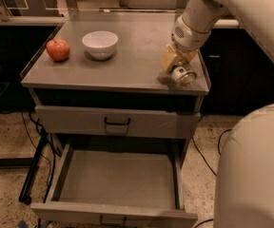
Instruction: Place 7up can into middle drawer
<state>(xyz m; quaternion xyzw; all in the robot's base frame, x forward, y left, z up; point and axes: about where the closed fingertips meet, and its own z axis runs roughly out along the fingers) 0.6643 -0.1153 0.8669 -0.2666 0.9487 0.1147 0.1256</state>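
Note:
The 7up can [184,76] is small and silvery and lies tilted, with one shiny end facing the camera, at the front right corner of the cabinet top [127,65]. My gripper [176,65] reaches down from the upper right. Its yellowish fingers [170,58] are shut on the can, just above the top's surface. The middle drawer [118,179] is pulled open below, and its flat grey floor is bare. Its dark handle [112,220] shows at the bottom edge. The can is above and to the right of the drawer opening.
A red apple [58,50] and a white bowl [100,44] stand at the left of the cabinet top. The upper drawer [118,122] with a black handle is closed. My pale body [256,170] fills the lower right. Cables [37,132] hang at the cabinet's left.

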